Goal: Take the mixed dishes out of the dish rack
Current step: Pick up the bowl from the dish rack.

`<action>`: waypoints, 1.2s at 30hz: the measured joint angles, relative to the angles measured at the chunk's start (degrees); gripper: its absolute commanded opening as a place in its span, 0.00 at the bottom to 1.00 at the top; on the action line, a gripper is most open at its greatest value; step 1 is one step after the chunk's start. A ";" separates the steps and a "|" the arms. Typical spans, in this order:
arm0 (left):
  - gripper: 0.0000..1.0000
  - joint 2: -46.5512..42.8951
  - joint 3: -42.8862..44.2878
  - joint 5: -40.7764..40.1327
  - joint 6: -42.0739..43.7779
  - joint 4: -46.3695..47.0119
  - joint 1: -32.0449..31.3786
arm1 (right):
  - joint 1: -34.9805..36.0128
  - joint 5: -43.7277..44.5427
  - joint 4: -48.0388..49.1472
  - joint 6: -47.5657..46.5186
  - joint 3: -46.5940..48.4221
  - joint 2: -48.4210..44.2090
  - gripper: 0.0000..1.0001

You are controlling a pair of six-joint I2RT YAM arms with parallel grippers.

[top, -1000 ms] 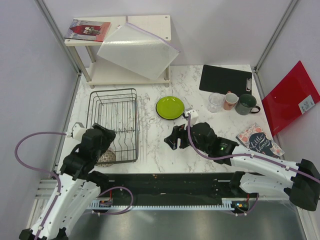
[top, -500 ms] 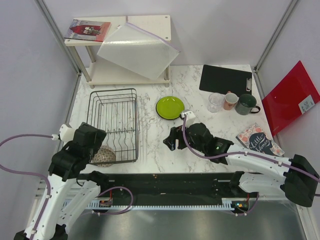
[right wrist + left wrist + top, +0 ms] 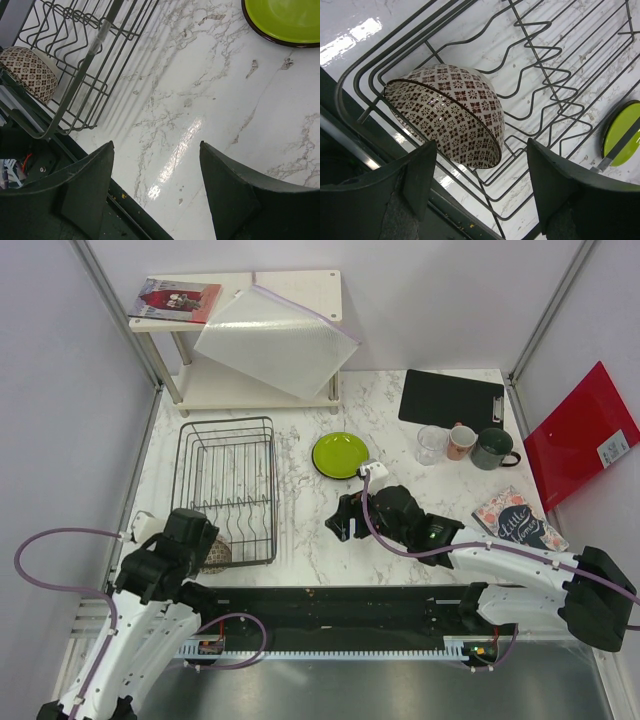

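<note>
A brown-patterned bowl lies tilted on its side in the near left corner of the black wire dish rack. My left gripper is open and empty, just above and on the near side of the bowl; in the top view it partly covers the bowl. My right gripper is open and empty over bare table right of the rack, also shown in the top view. The lime-green plate, clear glass, pink cup and dark mug stand on the table. The red patterned plate is out of view.
A white two-tier shelf with a plastic sheet stands at the back left. A black clipboard, a red folder and a book lie at the right. The rack's upright dividers stand beyond the bowl.
My left arm has drawn back toward the near left corner, with its gripper still over the bowl. The right gripper has barely moved. No dish has moved.
</note>
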 measured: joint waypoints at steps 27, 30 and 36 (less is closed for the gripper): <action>0.02 5.14 -4.61 0.09 -0.94 10.03 0.00 | 0.00 3.26 -1.77 -1.25 -1.18 -3.74 0.76; 0.02 4.96 -5.55 -0.02 -1.51 10.86 0.00 | 0.00 3.26 -1.77 -1.27 -1.18 -3.74 0.76; 0.02 3.13 -5.53 0.09 -1.09 10.69 0.00 | 0.00 3.26 -1.81 -1.27 -1.18 -3.69 0.76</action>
